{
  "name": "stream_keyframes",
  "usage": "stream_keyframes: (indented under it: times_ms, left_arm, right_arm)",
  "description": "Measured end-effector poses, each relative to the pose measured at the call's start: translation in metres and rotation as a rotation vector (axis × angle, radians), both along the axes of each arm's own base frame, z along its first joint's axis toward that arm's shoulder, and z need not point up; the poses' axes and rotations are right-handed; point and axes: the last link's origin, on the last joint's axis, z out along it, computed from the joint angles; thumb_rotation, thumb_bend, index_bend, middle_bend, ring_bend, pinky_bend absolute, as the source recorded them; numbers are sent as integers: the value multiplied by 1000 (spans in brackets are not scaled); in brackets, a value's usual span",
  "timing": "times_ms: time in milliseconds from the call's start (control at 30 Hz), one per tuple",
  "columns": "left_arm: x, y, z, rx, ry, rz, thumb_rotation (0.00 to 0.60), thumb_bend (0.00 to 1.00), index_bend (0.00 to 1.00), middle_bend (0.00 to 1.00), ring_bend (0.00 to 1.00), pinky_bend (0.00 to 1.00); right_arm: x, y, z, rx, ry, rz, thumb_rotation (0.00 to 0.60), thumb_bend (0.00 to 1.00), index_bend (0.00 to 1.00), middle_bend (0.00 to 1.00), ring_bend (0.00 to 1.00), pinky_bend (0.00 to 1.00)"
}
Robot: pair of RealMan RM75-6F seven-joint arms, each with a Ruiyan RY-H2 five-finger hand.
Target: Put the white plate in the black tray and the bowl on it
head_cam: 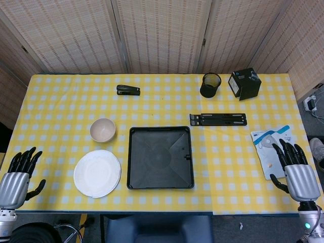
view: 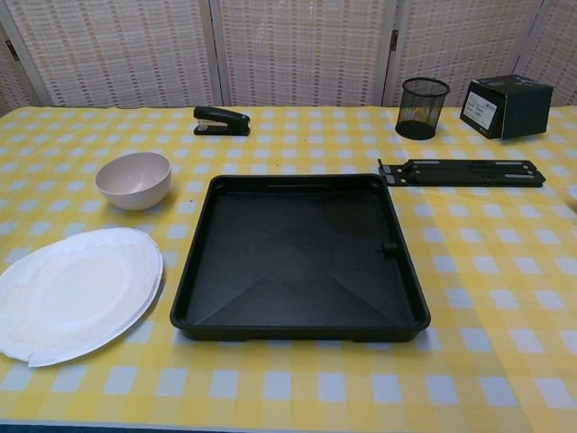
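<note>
The white plate (head_cam: 97, 173) (view: 70, 294) lies flat on the yellow checked table, left of the black tray (head_cam: 161, 157) (view: 302, 257), which holds nothing. A small beige bowl (head_cam: 103, 130) (view: 134, 179) stands upright just behind the plate, apart from it. My left hand (head_cam: 19, 174) hovers at the table's near left corner, fingers apart, holding nothing. At the near right edge my right hand (head_cam: 296, 172) is likewise spread and empty. Neither hand shows in the chest view.
A black stapler (head_cam: 128, 90) (view: 220, 120) lies at the back. A mesh pen cup (head_cam: 210, 85) (view: 423, 107) and a black box (head_cam: 245, 83) (view: 506, 105) stand back right. A black folding stand (head_cam: 218, 119) (view: 462, 171) lies behind the tray. A packaged mask (head_cam: 272, 147) lies by my right hand.
</note>
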Motion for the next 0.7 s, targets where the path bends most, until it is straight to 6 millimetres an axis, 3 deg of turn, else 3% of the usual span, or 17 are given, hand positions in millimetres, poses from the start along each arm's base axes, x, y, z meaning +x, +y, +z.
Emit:
stream_keyframes:
  times_ms: [367,467,533,633,700]
  left_arm:
    - [9,-3,-13,-56,0,-41,600,386,40,9,0,59]
    - [14,-8,-20,-88,-6,-73,600,364,74,103,45,146]
    - [17,-13,-27,-110,-11,-100,600,345,140,281,206,321]
    - [22,-20,-35,-128,-4,-144,600,332,324,688,593,694]
    - [24,-27,-42,-156,0,-165,600,324,375,841,727,805]
  right_arm:
    - [3,13,9,-1,-17,32,600,312,0,0,0,0]
    - [5,16,6,27,-22,41,600,313,0,0,0,0]
    - [7,17,5,34,-25,52,600,313,0,0,0,0]
    - [10,18,1,40,-21,68,600,312,0,0,0,0]
    - [10,17,-3,45,-18,76,600,312,0,0,0,0]
